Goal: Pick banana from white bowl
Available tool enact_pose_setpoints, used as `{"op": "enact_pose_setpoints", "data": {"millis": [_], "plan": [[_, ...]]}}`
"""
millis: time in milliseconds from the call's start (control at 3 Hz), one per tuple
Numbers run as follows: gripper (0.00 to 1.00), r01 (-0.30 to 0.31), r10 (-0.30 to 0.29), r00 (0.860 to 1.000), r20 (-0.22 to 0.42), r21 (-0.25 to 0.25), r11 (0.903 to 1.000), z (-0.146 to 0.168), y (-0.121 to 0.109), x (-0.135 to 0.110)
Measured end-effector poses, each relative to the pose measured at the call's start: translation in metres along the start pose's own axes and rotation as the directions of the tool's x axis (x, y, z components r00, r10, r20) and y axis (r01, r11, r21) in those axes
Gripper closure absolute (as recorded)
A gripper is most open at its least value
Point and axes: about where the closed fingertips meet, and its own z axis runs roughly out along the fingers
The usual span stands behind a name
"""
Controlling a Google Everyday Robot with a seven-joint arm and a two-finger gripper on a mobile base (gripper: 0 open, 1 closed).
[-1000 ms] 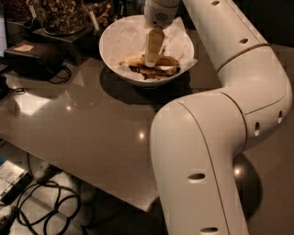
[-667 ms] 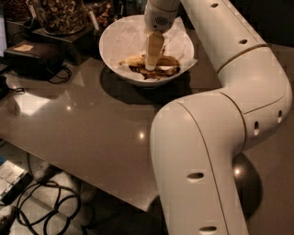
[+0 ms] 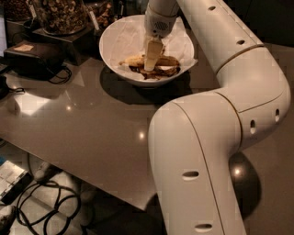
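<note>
speckled pale-yellow banana [image 3: 132, 60] lying across bottom of large round white bowl [image 3: 109, 43], its middle hidden behind cream two-finger gripper [image 3: 149, 67], gripper pointing straight down onto banana, grip state and contact cannot be told, dark brown peel scraps [image 3: 161, 73] beside banana hard to make out, glass jar of nuts [image 3: 59, 13] cut off at top edge

Banana [image 3: 132, 60] lies in white bowl [image 3: 111, 46], seemingly beneath jaws.

arm [image 3: 202, 151] is showing glossy off-white shells: fat rounded links, thin dark seams at the joints, small dark oval slots dotting the covers. gripper [image 3: 150, 62] is sitting at 12 o'clock of the view, cream and tapering, under a wrist [image 3: 160, 18] with a speckled grille.
</note>
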Motion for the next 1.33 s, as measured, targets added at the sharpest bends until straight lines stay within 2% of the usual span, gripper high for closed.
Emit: {"op": "enact_pose_setpoints", "data": {"millis": [333,667,1333], "plan": [[0.34,0.002,-0.002,1.0,0.0,-0.015,0.9999,0.0055,0.0013,0.0013],[0.53,0.007,-0.007,1.0,0.002,-0.027,0.9996,0.0099,0.0026,0.0025],[0.99,0.018,-0.018,1.0,0.003,-0.025,0.9995,0.0089,0.0032,0.0024]]}}
